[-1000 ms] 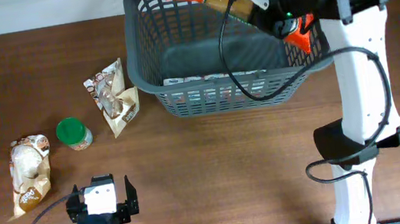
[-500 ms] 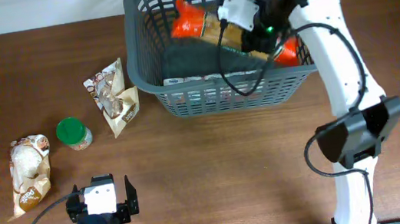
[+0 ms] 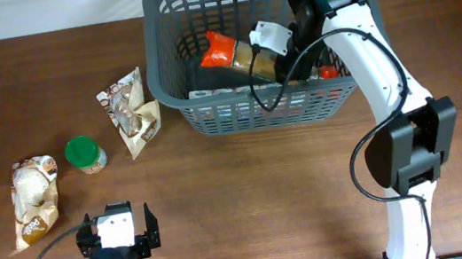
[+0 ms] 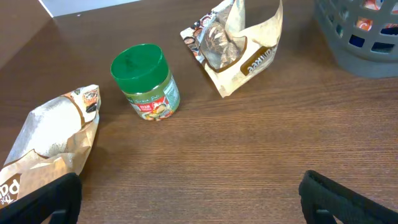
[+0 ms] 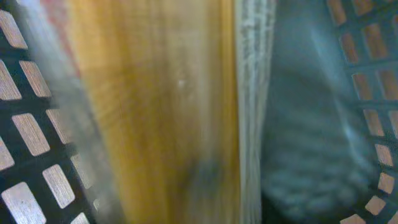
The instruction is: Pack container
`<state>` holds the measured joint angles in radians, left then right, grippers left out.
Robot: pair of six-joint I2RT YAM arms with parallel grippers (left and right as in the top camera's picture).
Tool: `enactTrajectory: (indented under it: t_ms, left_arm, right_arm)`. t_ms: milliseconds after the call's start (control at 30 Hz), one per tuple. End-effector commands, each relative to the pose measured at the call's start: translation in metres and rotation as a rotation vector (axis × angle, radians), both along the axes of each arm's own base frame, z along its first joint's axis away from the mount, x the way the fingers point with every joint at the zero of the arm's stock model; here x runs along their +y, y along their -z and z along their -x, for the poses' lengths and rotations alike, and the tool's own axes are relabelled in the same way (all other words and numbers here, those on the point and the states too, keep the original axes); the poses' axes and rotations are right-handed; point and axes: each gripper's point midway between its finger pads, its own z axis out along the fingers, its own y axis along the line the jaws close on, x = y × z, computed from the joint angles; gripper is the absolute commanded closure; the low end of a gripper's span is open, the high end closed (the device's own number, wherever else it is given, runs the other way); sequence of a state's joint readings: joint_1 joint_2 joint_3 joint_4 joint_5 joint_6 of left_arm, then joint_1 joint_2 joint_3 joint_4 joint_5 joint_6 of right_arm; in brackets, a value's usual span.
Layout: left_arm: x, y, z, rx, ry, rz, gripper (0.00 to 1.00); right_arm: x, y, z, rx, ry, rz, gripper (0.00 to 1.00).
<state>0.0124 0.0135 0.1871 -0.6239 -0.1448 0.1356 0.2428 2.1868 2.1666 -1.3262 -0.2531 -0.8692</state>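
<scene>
One orange packet [image 3: 223, 52] is being released by the right gripper [image 3: 258, 50] inside the container [image 3: 173, 83], upper right. The left gripper [image 3: 117, 227] is sitting spread apart, lower left.

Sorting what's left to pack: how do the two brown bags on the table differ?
The right bag shows mottled brown print; the left bag a large white patch. The right bag lies beside the container; the left bag sits past the green-lidded jar. Both are tan and unpacked.
</scene>
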Motion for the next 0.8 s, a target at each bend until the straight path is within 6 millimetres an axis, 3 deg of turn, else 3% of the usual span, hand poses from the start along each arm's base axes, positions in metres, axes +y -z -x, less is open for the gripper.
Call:
enactTrajectory:
  t_ms: [0,133,233,333,433,500,600,700,767]
  left_arm:
    - [-0.002,0.000,-0.001,-0.004,0.019,-0.010,0.01]
    - [-0.002,0.000,-0.001,-0.004,0.019,-0.010,0.01]
    - [-0.002,0.000,-0.001,-0.004,0.019,-0.010,0.01]
    - [-0.002,0.000,-0.001,-0.004,0.019,-0.010,0.01]
    - [-0.002,0.000,-0.001,-0.004,0.019,-0.010,0.01]
    - [-0.002,0.000,-0.001,-0.004,0.019,-0.010,0.01]
    - [-0.002,0.000,-0.001,-0.004,0.020,-0.010,0.01]
    - [-0.002,0.000,-0.001,-0.004,0.019,-0.010,0.01]
    - [-0.002,0.000,-0.001,-0.004,0.019,-0.010,0.01]
  right_arm:
    - [0.010,-0.025,-0.001,-0.047,-0.005,-0.076,0.14]
    - [0.016,-0.038,-0.007,-0.079,-0.003,-0.110,0.09]
    - [0.020,-0.060,-0.015,-0.128,0.028,-0.144,0.06]
    - [0.020,-0.099,-0.028,-0.216,0.101,-0.182,0.01]
    - [0.002,-0.149,-0.045,-0.344,0.296,-0.180,0.01]
    - [-0.027,-0.189,-0.054,-0.465,0.491,-0.147,0.01]
    - [-0.079,-0.238,-0.048,-0.614,0.779,-0.101,0.01]
    - [-0.135,-0.266,-0.032,-0.698,1.066,-0.083,0.01]
    - [-0.176,-0.274,-0.017,-0.719,1.240,-0.071,0.01]
